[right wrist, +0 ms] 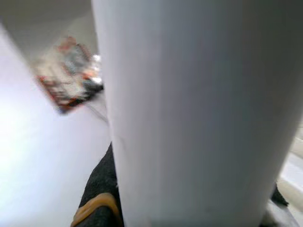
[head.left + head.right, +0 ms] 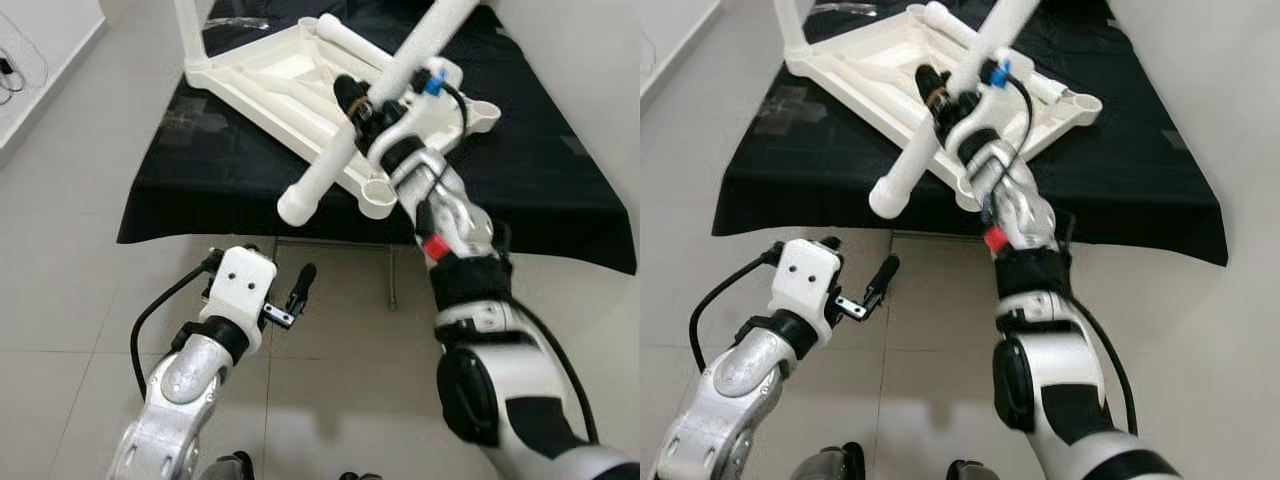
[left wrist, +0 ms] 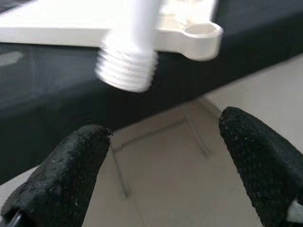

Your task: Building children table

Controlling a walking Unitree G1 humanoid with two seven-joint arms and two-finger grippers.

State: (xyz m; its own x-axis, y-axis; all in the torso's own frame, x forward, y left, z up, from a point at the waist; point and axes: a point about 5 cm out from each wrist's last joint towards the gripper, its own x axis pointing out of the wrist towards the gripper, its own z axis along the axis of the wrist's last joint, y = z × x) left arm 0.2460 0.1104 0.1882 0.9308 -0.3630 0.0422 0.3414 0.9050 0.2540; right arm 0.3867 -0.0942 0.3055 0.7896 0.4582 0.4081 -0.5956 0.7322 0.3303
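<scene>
Overhead, right end effector point(image 2: 365, 105) clamped on table leg point(image 2: 330, 165) (top cropped); left end effector point(image 2: 300, 290) agape, empty.

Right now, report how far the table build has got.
Done: one leg stands in the upturned tabletop. In hand: the right pincer holds a second leg above it. Left: a near corner socket sits empty; the left pincer is open and low.

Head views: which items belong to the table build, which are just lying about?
Job:
- leg, held by right gripper
- tabletop, upside down on black cloth
- second leg, lying on it
- left gripper, open, low

Lying about:
- cables on wall, far left
</scene>
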